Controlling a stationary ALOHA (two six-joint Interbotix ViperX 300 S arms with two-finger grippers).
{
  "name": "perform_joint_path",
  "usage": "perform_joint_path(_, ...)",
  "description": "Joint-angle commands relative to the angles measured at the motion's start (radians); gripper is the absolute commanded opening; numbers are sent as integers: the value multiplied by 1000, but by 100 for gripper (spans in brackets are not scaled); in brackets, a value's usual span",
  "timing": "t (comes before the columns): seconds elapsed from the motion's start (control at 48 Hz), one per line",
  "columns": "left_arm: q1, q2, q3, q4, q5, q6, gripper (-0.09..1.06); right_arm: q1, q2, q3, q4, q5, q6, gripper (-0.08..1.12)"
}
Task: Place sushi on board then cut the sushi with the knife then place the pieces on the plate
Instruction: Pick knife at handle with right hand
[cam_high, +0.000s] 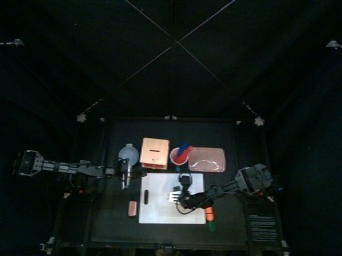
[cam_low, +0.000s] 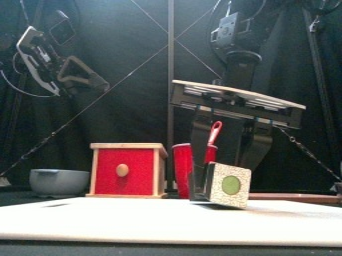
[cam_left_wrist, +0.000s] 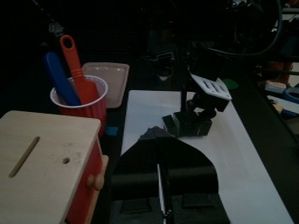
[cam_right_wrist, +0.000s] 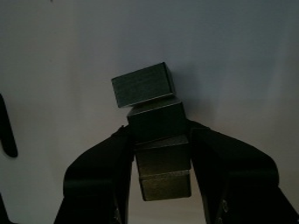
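Right gripper (cam_right_wrist: 158, 131) clamped on the sushi roll (cam_right_wrist: 146, 87) at the white board's (cam_high: 158, 212) middle, roll's long axis running out beyond the jaws; left gripper (cam_left_wrist: 156, 144) (jaws together) idles beside the board's left edge.

Wooden box (cam_low: 128, 170) with red drawer, blue-grey bowl (cam_low: 59, 181), red cup (cam_low: 182, 168)

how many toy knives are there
2: a blue knife and a red knife, both standing in the red cup beside the wooden box. None looks hidden.
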Motion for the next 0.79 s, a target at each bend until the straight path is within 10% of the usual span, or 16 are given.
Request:
perform_joint_path(0.021,2,-2,-12,5,-3,0,-3,-3,-15,-32,-8,2,3,55)
perform_joint_path(0.333,5,-2,-9,5,-2,2,-3,3,-6,-51,-6,-2,-6,81)
perform_joint_path(0.792,2,-3,-8,3,15,-2,-3,5,-91,-41,-25,37,-67,82)
